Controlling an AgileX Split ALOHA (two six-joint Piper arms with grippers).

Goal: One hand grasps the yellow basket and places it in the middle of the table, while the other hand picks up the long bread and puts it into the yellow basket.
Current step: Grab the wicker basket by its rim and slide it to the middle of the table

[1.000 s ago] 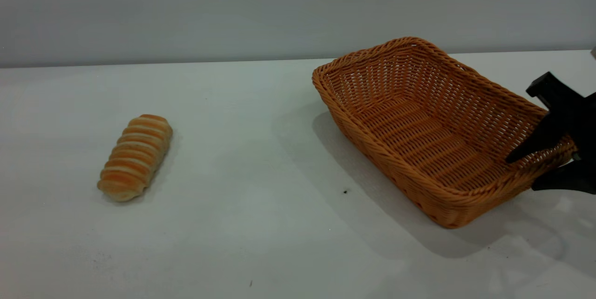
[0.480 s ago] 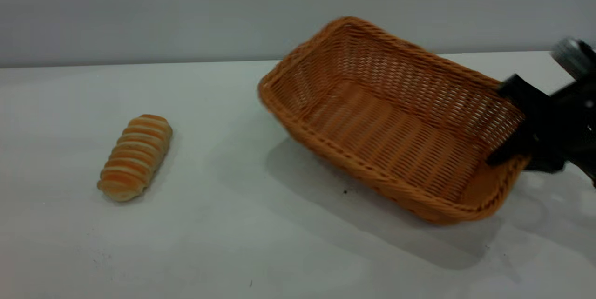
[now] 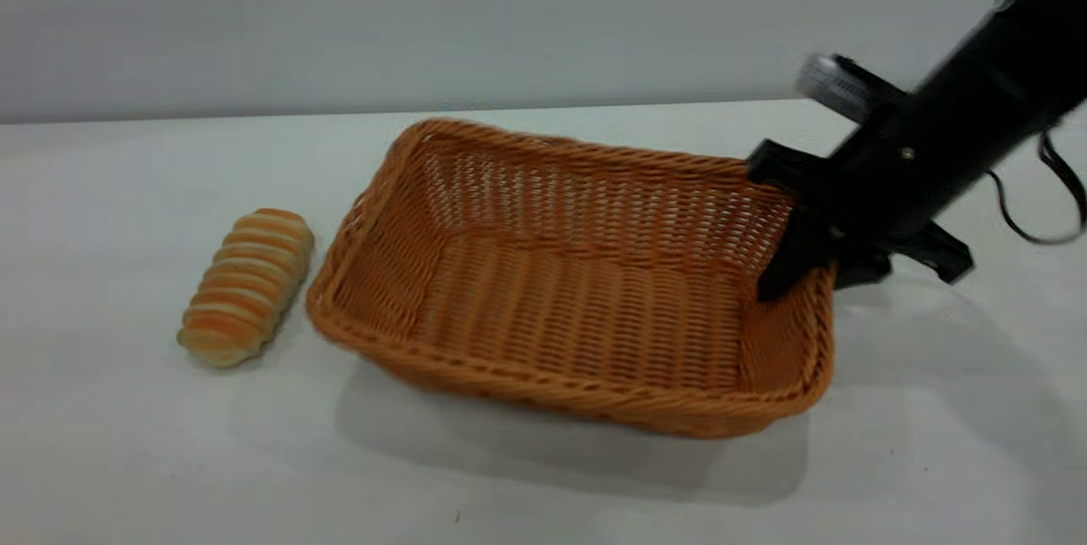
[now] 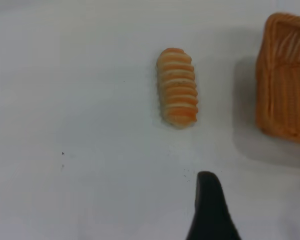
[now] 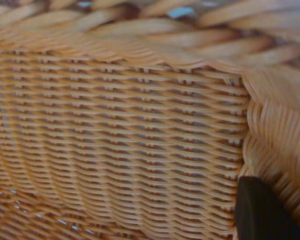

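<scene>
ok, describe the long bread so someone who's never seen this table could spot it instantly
Start from the white table and find the big woven yellow basket near its middle, held at one end by the right gripper. The long bread lies on the bare tabletop at the basket's other end, not touching it. It is the only small oblong thing, pale tan with orange-brown crosswise stripes.

The white table [image 3: 543, 486] carries two things. The long bread [image 3: 246, 285] lies flat toward the left side, its ridged stripes running crosswise. Just beside it, apart by a narrow strip of tabletop, is the yellow basket [image 3: 577, 392] near the middle; its left end seems slightly lifted above its shadow, though that's hard to judge. A few tiny dark specks dot the near surface.
</scene>
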